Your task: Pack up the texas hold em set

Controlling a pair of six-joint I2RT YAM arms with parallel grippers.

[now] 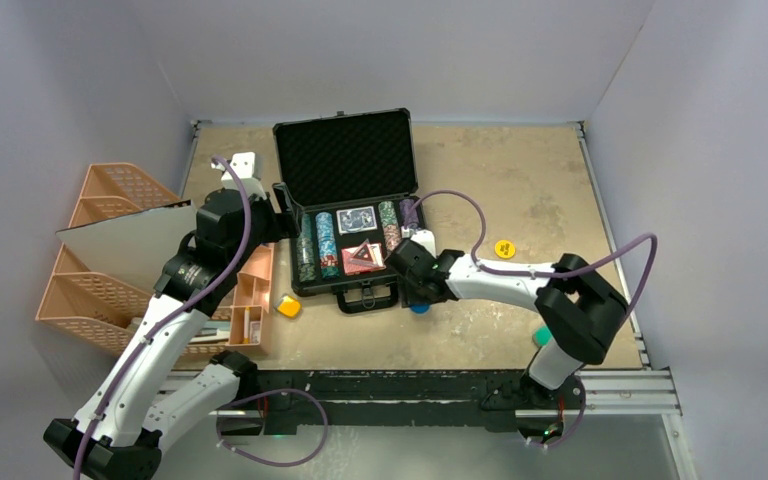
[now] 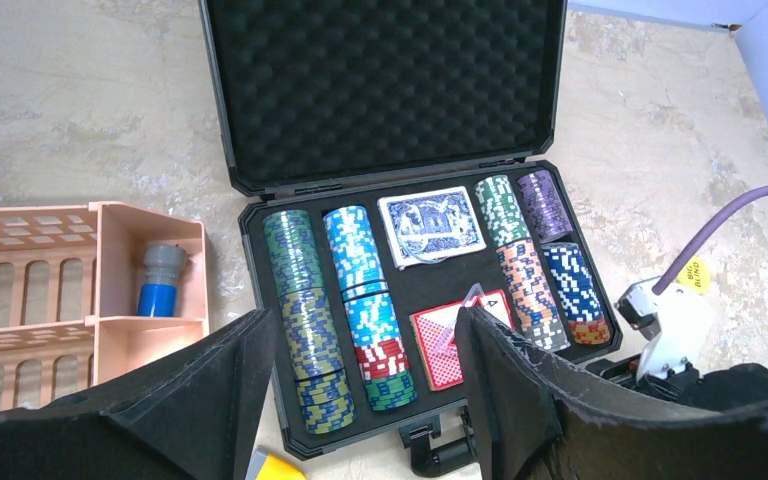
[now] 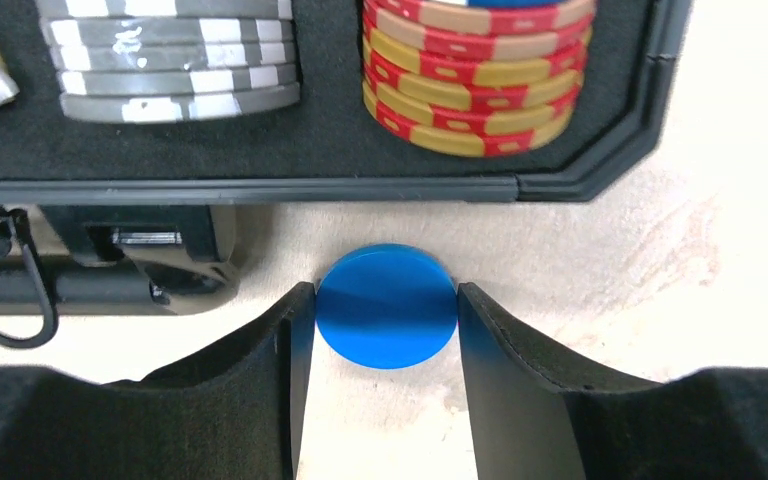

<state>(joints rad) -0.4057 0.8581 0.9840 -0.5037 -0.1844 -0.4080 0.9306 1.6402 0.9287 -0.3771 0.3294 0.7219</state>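
Chips [image 2: 305, 320], decks [image 2: 432, 226] sitting in case [image 2: 260, 215]; I'm pinching blue button [image 3: 387, 310] with right gripper [image 3: 385, 295], left gripper [image 2: 365, 312] gaping wide; yellow button [image 1: 504, 248], green button, lid [image 1: 345, 158] remaining.

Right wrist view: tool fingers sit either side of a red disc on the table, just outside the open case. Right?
Not red: the disc is blue. The right wrist view shows it between the fingers of the right tool, on the table just outside the open case.

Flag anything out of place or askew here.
A clear plastic triangle lies on the red deck. Three buttons sit outside the case: a yellow and a green button to its right, a blue disc in the right gripper.
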